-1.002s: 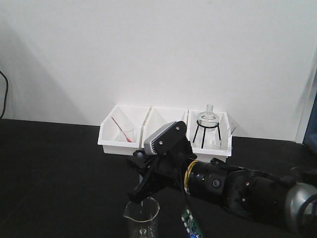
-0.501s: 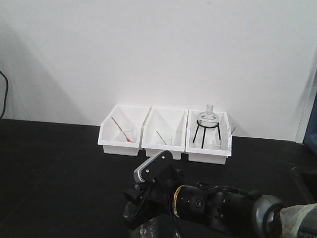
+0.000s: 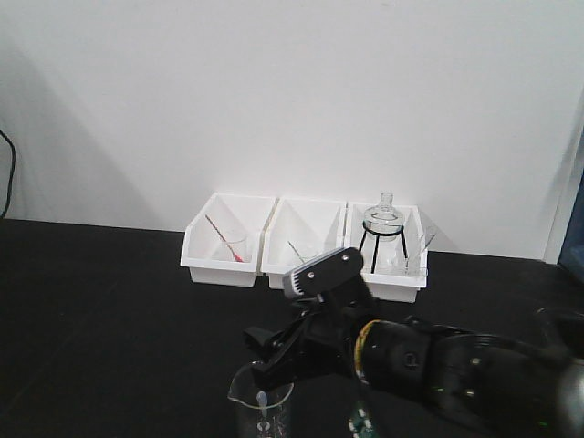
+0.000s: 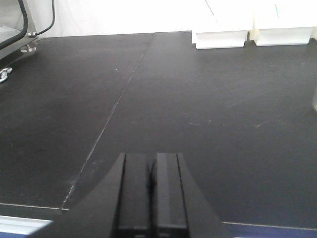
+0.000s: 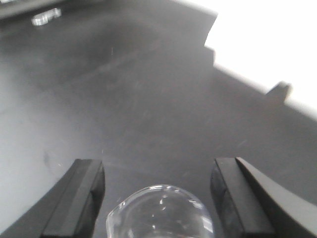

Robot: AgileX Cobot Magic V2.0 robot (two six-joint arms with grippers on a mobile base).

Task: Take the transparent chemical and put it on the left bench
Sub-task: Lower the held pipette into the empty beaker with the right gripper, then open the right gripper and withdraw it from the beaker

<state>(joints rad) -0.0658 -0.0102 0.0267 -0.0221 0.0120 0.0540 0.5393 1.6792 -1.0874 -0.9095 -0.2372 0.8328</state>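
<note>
A clear glass beaker stands on the black left bench at the bottom edge of the front view. A slim clear dropper with a pale bulb stands inside it. My right gripper is open just above and behind the beaker. In the right wrist view my right gripper has its two fingers either side of the beaker rim, not touching it. The dropper cannot be made out there. My left gripper is shut and empty, low over the bench.
Three white bins stand along the white back wall: the left holds a red-tinted dropper in a beaker, the middle another small beaker, the right a round flask on a black tripod. Two bins show in the left wrist view.
The right arm dipped low over the beaker half a second ago and has risen again with its gripper open. The dropper's pale bulb now shows in the beaker.
</note>
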